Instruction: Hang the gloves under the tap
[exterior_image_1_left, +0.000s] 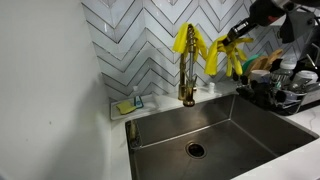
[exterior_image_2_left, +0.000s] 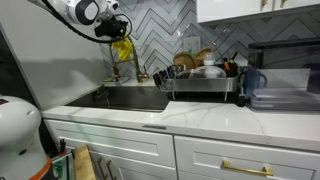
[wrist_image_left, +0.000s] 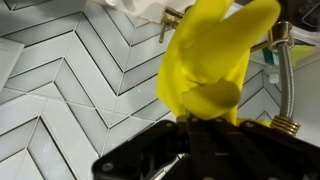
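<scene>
Jaws: clamped on yellow rubber, with no gap visible between them in the wrist view.
Gripper (wrist_image_left: 205, 128): black, filling the lower edge of the wrist view; raised high in both exterior views.
Held glove (exterior_image_1_left: 225, 58): bright yellow and floppy, pinched at one end in the jaws, the rest dangling loose below them, clear of everything else.
Second glove (exterior_image_1_left: 184, 40): same yellow, just beside the held one on the side away from the jaws, at about their height; draped over the top of the tap, limp ends hanging down either side of the stem.
Tap (exterior_image_1_left: 187, 82): slim brass-gold stem, upright, near the jaws and mostly lower than them, its round base on the counter edge; not touched by the jaws.
Sink (exterior_image_1_left: 240, 125): steel basin with a round drain, well below the jaws.
Tiled wall (wrist_image_left: 60, 80): white herringbone tiles with dark joints, straight beyond the jaws, behind both gloves.
Sponge (exterior_image_1_left: 125, 107): small, yellow-green, in a little holder on the ledge, past the tap and well apart from the jaws.
Dish rack (exterior_image_2_left: 200, 82): loaded with dishes, on the counter beside the basin, low on the arm's side of the jaws.
</scene>
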